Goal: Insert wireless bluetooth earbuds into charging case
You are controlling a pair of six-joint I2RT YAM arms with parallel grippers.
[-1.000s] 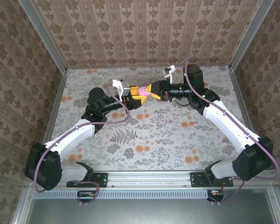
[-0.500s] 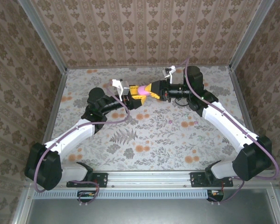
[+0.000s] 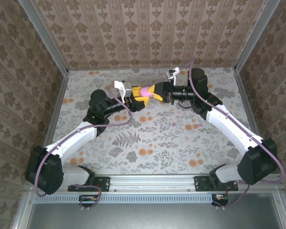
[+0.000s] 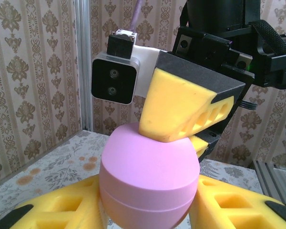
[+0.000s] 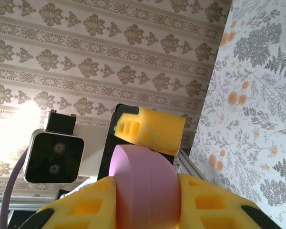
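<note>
A pink oval charging case (image 3: 146, 90), shut, hangs in the air over the back middle of the table. Both grippers hold it. My left gripper (image 3: 138, 97) reaches in from the left; in the left wrist view its yellow fingers (image 4: 62, 210) press the case (image 4: 148, 176) on both sides. My right gripper (image 3: 151, 91) comes in from the right and is shut across the case's (image 5: 145, 186) lid and base. One right finger (image 4: 181, 109) rests on top of the case. A tiny pinkish-purple earbud (image 3: 174, 124) lies on the floral table, in front of the right arm.
The floral table (image 3: 148, 143) is boxed in by wallpapered walls at the back and both sides, with metal posts (image 3: 52, 47) in the corners. A metal rail (image 3: 148, 181) carrying the arm bases runs along the near edge.
The case and both grippers have hardly moved. Both grippers stay on the case.
</note>
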